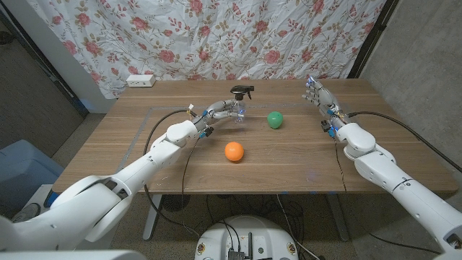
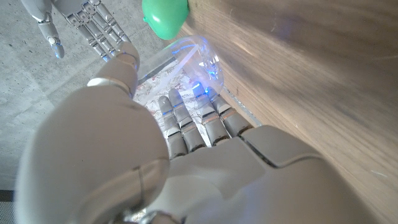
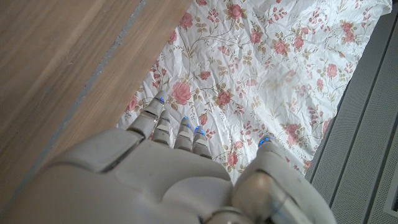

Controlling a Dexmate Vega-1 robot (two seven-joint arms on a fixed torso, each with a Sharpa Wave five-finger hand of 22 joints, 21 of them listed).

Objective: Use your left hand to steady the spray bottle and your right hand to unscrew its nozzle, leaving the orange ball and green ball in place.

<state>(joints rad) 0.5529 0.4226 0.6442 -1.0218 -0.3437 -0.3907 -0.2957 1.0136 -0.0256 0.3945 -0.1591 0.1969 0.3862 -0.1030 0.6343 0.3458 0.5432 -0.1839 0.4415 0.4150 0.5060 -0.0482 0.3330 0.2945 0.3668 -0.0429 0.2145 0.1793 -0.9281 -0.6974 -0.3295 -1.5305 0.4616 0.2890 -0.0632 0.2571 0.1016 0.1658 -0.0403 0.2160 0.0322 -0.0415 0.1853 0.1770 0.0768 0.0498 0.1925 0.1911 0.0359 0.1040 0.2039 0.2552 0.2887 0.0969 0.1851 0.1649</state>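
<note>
The clear spray bottle (image 1: 240, 110) with its black nozzle (image 1: 242, 91) stands upright at the table's far middle. My left hand (image 1: 219, 110) reaches in from the left and grips the bottle's body; in the left wrist view its fingers (image 2: 186, 121) curl around the clear plastic (image 2: 193, 59). The green ball (image 1: 275, 120) lies just right of the bottle, and shows again as the green ball (image 2: 165, 15) beyond it. Nearer me sits the orange ball (image 1: 233, 151). My right hand (image 1: 320, 96) is raised at the far right, fingers spread, holding nothing, well apart from the nozzle.
A white power strip (image 1: 141, 80) lies at the far left edge of the wooden table (image 1: 289, 162). A floral curtain (image 1: 238, 36) hangs behind it. Black cables run along both arms. A blue bin (image 1: 25, 170) stands off the table's left side.
</note>
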